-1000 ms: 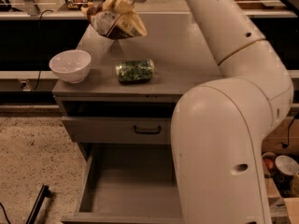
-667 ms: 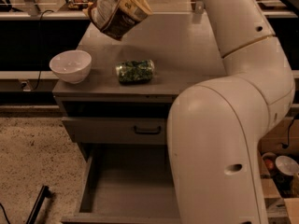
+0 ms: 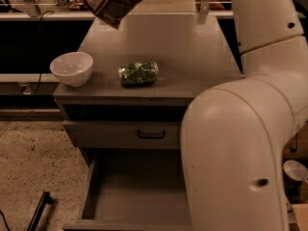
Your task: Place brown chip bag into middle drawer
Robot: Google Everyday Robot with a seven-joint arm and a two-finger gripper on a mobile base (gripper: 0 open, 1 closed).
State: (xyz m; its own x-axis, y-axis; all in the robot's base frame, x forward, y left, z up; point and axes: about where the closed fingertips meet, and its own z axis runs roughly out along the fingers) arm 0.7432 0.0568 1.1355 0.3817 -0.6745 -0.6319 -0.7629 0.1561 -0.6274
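Raised since the earlier frames, the brown chip bag (image 3: 114,1) hangs tilted at the top edge of the view, above the back-left part of the cabinet top (image 3: 192,52), with its upper end cut off by the frame. The gripper is above the frame edge, out of view, so its hold on the bag cannot be told. Below, a white bowl (image 3: 72,67) sits near the front-left corner, with a clear green pack (image 3: 138,73) beside it. The middle drawer (image 3: 134,196) stands pulled out under a closed drawer (image 3: 151,134). The robot arm (image 3: 240,153) covers its right side.
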